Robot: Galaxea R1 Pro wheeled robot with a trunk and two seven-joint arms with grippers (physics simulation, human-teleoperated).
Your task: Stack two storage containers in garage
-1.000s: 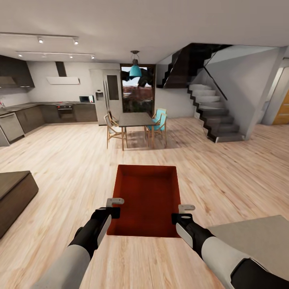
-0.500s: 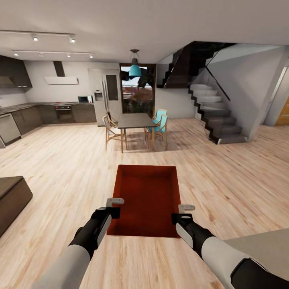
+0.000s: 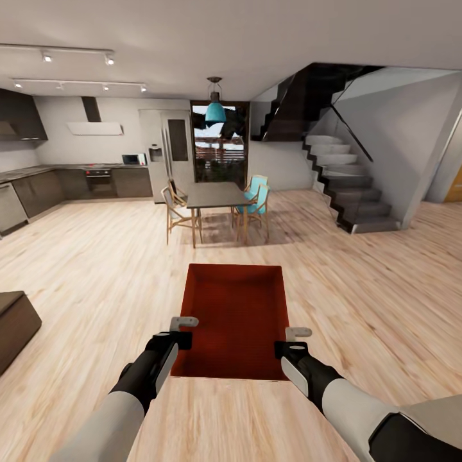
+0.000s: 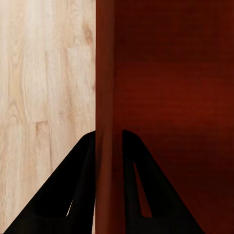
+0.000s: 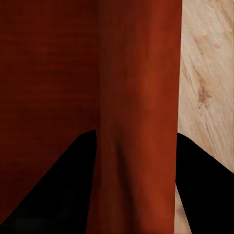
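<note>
Change: camera has rolled on; dark cabinet [image 3: 14, 327] at lower left recedes.
Grip: left gripper [image 3: 184, 325] and right gripper [image 3: 297, 335] each clamp a wall of the storage container [image 3: 234, 317].
Advice: keep it level, drive steadily.

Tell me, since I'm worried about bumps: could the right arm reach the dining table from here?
Probably not. The right gripper is clamped on the storage container wall, as is the left gripper, and the dining table stands well ahead across open wood floor.
</note>
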